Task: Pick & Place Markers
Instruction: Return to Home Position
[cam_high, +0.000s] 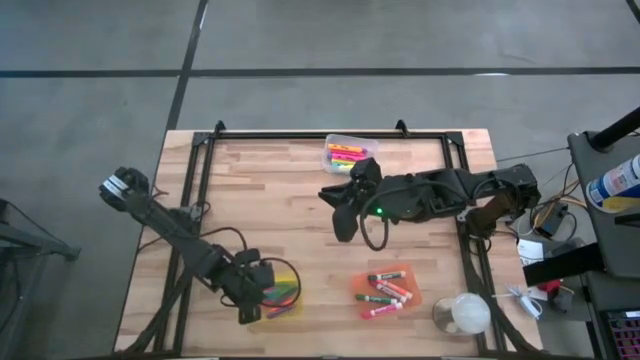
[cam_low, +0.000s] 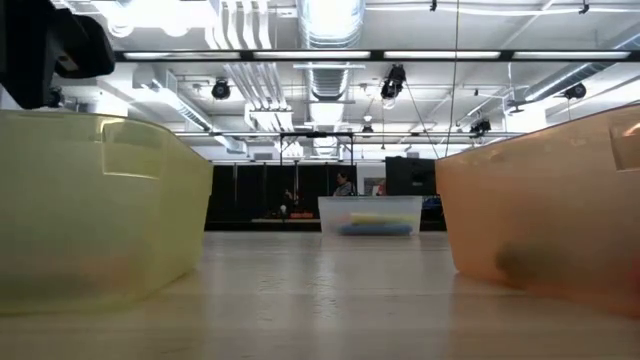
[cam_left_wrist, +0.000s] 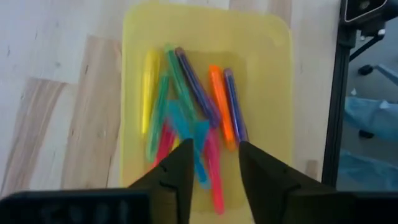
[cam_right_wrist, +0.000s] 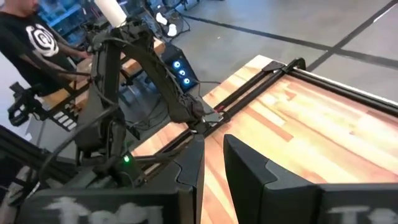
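A yellow bin (cam_high: 283, 292) (cam_left_wrist: 134, 93) at the table's near left holds several markers (cam_left_wrist: 199, 93) in yellow, green, purple, orange, pink and blue. My left gripper (cam_left_wrist: 214, 149) (cam_high: 258, 300) hangs open just above them, pointing steeply down. A blurred blue marker (cam_left_wrist: 189, 134) shows just past its fingertips, among the others. An orange bin (cam_high: 385, 290) at the near right holds several white-barrelled and pink markers (cam_high: 385, 288). A clear bin (cam_high: 345, 152) at the far edge holds neon markers. My right gripper (cam_right_wrist: 214, 162) (cam_high: 335, 200) is high over the table's middle, a narrow gap between its fingers, with nothing in it.
A clear round container (cam_high: 465, 315) stands at the near right corner. Black frame rails (cam_high: 205, 170) run along the table's left, far and right sides. In the low view the yellow bin (cam_low: 100, 200) and the orange bin (cam_low: 550, 220) stand close by. A person (cam_right_wrist: 31, 37) stands beyond the table.
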